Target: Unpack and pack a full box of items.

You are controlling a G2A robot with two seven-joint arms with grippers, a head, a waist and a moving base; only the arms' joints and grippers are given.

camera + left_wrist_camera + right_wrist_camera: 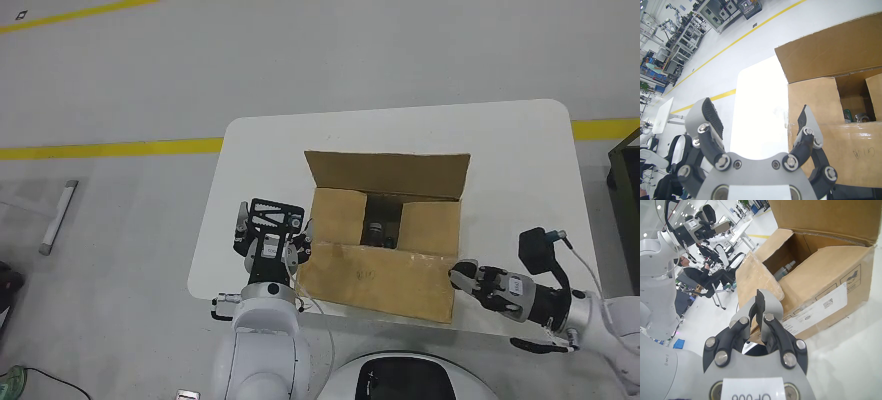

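A brown cardboard box (385, 240) stands in the middle of the white table (520, 150) with its side flaps folded inward. Inside it lie a spray bottle (784, 270), a green item (847, 113) and a metal flange (862, 117). My left gripper (276, 208) (755, 106) is open and holds nothing, level with the box's left side, one finger (806, 117) close to the box's corner. My right gripper (458, 273) (758, 306) is shut at the right end of the taped front flap (761, 275); I cannot tell if it pinches the flap.
Bare table lies left of the box, behind it and to its right. The near table edge runs just under the front flap (375, 280). A dark cabinet (625, 190) stands off the table's right side. A pale bar (58, 215) lies on the floor far left.
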